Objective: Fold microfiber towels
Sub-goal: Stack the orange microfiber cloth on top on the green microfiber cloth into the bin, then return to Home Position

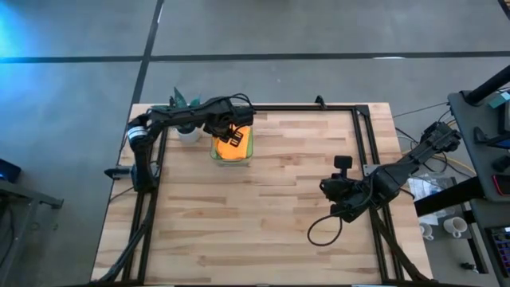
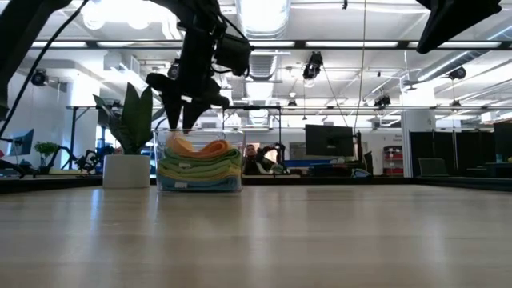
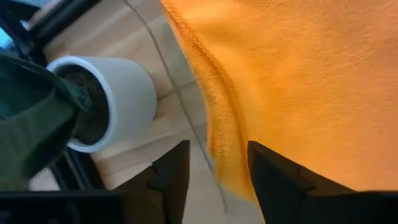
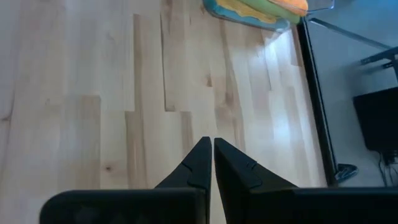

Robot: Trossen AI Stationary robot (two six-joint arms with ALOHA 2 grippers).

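From where I stand, the microfiber towels [image 2: 200, 164] sit stacked in the clear bin [image 1: 231, 159] at the far left of the counter [image 1: 263, 215], just beside a small potted plant [image 2: 128, 156]; the orange towel [image 1: 232, 146] lies on top, with yellow and green layers showing beneath it through the bin wall. The left end effector [image 1: 227, 132] hangs directly over the bin, its fingers parted with a clear gap and nothing between them, the orange cloth's hemmed edge lying just below in its wrist view. The right end effector [image 1: 339, 191] waits well apart near the counter's right side, fingers pressed together on nothing. These cloths look light, soft and floppy, so I'd expect one to sag and drape the moment it is lifted, and the napped surface should give the fingers decent friction rather than slip. The thickened hem [image 3: 217, 118] or a corner seems the best place to pinch, since grabbing mid-cloth would likely bunch it or catch the green layer underneath too.
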